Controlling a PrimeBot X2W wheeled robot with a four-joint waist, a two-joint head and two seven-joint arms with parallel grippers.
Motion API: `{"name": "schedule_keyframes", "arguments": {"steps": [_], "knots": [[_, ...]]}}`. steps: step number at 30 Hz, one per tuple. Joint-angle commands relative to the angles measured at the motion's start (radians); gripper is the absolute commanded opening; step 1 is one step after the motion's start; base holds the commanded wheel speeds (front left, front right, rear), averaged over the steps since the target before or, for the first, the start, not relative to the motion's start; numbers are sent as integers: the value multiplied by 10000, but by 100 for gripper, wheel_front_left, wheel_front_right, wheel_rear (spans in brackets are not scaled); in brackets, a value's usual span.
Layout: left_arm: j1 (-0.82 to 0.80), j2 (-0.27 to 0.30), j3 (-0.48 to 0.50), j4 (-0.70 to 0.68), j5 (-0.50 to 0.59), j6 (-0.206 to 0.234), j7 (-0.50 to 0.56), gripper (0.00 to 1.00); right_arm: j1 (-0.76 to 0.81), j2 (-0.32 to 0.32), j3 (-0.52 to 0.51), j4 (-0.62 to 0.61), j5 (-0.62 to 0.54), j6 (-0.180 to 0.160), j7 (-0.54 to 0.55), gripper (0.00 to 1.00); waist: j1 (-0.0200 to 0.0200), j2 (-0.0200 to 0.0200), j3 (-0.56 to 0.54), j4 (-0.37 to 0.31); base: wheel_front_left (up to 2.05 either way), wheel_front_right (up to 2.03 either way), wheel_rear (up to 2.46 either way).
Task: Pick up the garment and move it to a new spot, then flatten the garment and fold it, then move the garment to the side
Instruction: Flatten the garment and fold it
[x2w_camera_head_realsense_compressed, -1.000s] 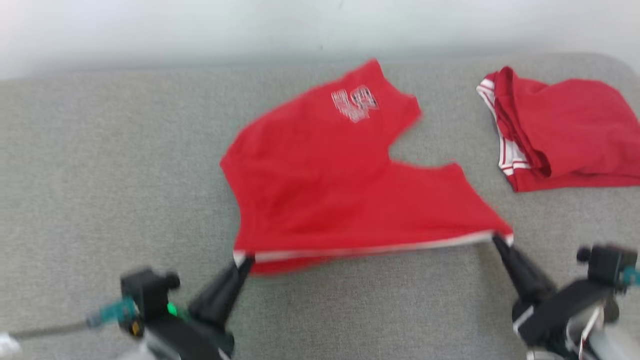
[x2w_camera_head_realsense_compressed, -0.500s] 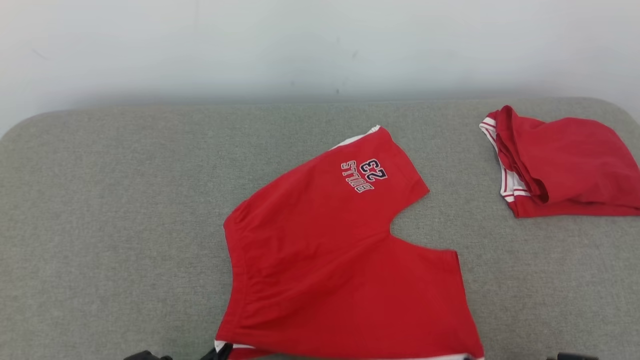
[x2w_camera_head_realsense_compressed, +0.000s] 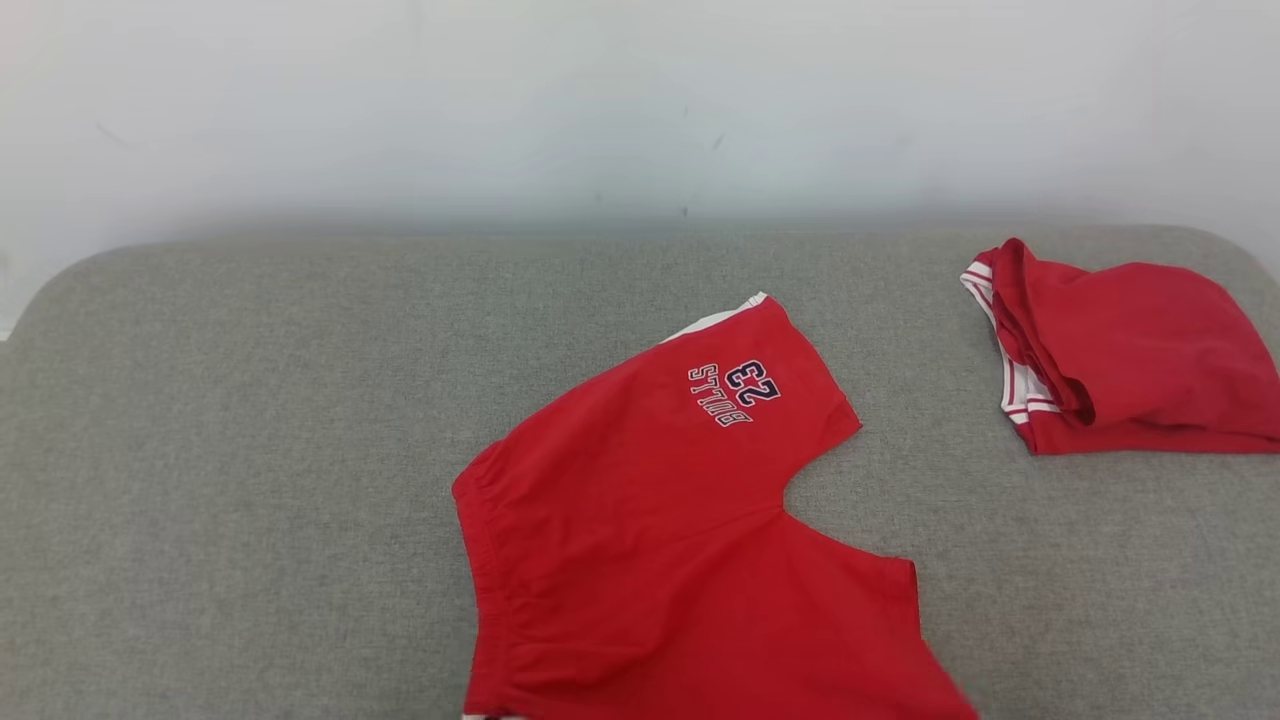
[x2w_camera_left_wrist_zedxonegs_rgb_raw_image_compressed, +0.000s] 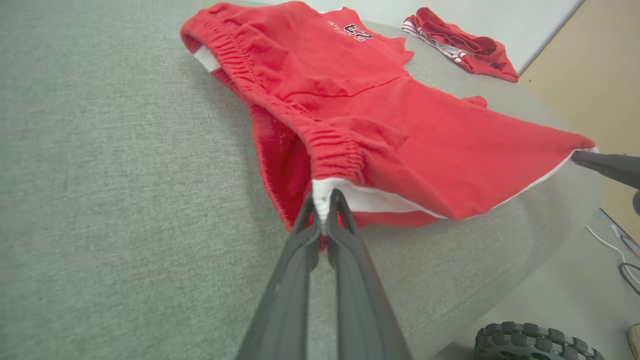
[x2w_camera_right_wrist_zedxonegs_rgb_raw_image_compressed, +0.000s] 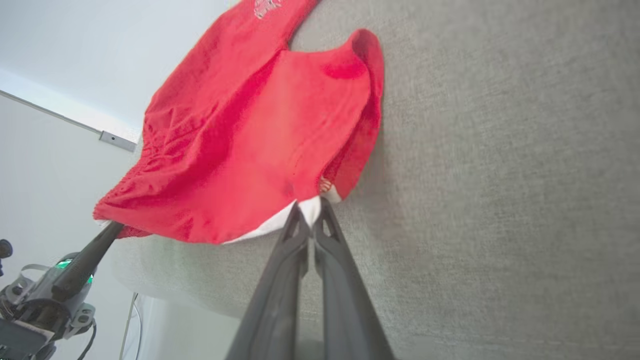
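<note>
One red garment (x2w_camera_head_realsense_compressed: 650, 560), a pair of shorts printed with "23" and a team name, lies spread on the grey padded worktop (x2w_camera_head_realsense_compressed: 250, 450), at the middle of its front edge. The printed leg points toward the far edge. The other leg points to the robot's right.

Its near, white-trimmed border is raised just off the fabric surface and stretched between the two grippers. The left gripper (x2w_camera_left_wrist_zedxonegs_rgb_raw_image_compressed: 324, 197) is pinched tight on the left end of that border, where the gathered elastic band meets the white trim. The rest of the garment (x2w_camera_left_wrist_zedxonegs_rgb_raw_image_compressed: 380, 115) runs away from its fingertips toward the far edge. The right gripper (x2w_camera_right_wrist_zedxonegs_rgb_raw_image_compressed: 311, 207) is clamped just as tightly on the white corner at the other end, and the garment (x2w_camera_right_wrist_zedxonegs_rgb_raw_image_compressed: 250, 130) fans out ahead of it. Whether the held border hangs past the front edge is hard to judge.

A second red garment (x2w_camera_head_realsense_compressed: 1130, 350), folded and with white stripes, sits well apart at the far right corner. Behind the worktop stands a pale wall (x2w_camera_head_realsense_compressed: 600, 100). A black treaded wheel (x2w_camera_left_wrist_zedxonegs_rgb_raw_image_compressed: 535, 342) rests on the floor below the front edge.
</note>
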Motion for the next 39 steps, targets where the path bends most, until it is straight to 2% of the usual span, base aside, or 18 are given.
{"name": "schedule_keyframes", "arguments": {"steps": [1,4,8,11,16,25,35,39], "knots": [[87,-109,55,-202,81,11,-23,0,-234,84,-310,-180,-165,-21,18,0,1,0,-72,37,0,0,0],[57,-191,312,-538,105,13,-23,0,-417,131,-915,-417,-137,-21,128,0,1,0,-143,158,0,0,0],[-88,-208,564,-1031,53,14,-24,0,-960,-111,-1464,-589,-264,-21,464,0,1,0,-149,357,0,0,0],[-472,-155,570,-1401,47,15,-24,0,-1621,-231,-1634,-556,-302,-21,787,0,1,0,-64,555,0,0,0],[-1704,-375,230,-1319,-60,15,-24,0,-3318,-453,-1552,63,-621,-21,1268,0,1,0,315,817,0,0,0],[-4306,-698,-307,193,-996,16,-24,0,-7463,-989,-690,2713,-1011,-21,1942,0,1,0,1434,1098,0,0,0],[-6147,-851,-978,1607,-1665,16,-24,0,-10964,-1134,996,5842,-1496,-21,1480,0,1,0,2464,1455,0,0,0],[-6721,-931,-1308,2013,-1923,16,-24,0,-12030,-922,1574,6960,-1613,-22,1158,0,1,0,2874,1563,0,0,0]]}}
